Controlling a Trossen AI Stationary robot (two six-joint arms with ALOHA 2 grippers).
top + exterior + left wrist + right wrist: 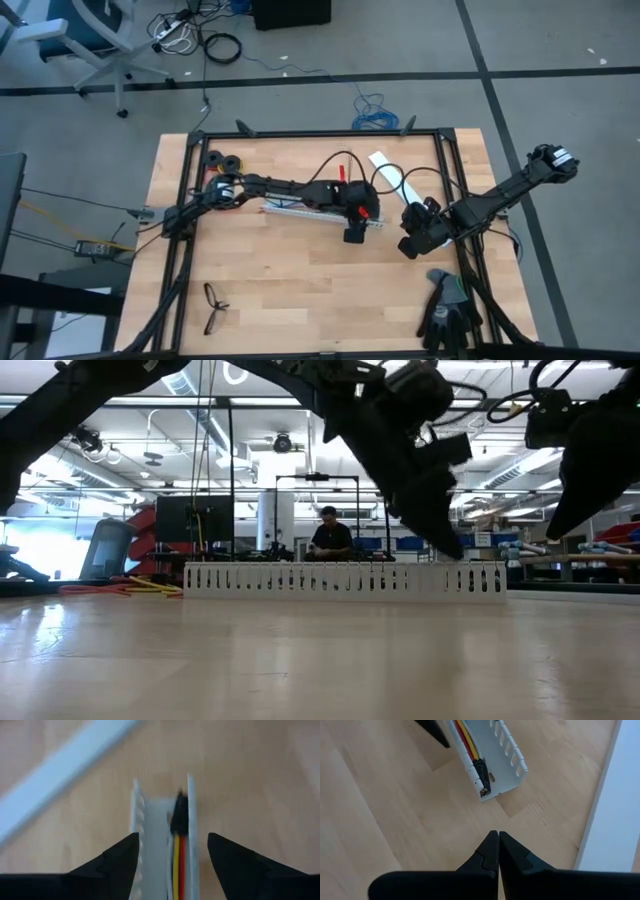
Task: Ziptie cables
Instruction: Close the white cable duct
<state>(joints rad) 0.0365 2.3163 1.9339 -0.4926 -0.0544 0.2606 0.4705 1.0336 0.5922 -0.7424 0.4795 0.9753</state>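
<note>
The cables [178, 866], yellow and red wires ending in a black plug [481, 772], lie inside a white slotted channel [320, 212] at the table's middle. More of their length shows at the channel's left end [120, 588]. My left gripper [172, 865] hangs open over the channel's right end, pointing steeply down. One finger stands on each side of the channel, and I cannot tell whether either touches it. My right gripper [498, 839] is shut and empty, a little right of and nearer than that end. I cannot make out a ziptie.
A flat white strip [388, 172] lies behind the channel's right end. Black tape rolls [225, 160] sit at the far left, black eyeglasses [213, 305] at the near left, and dark gloves [445, 310] at the near right. A black frame [320, 135] borders the table.
</note>
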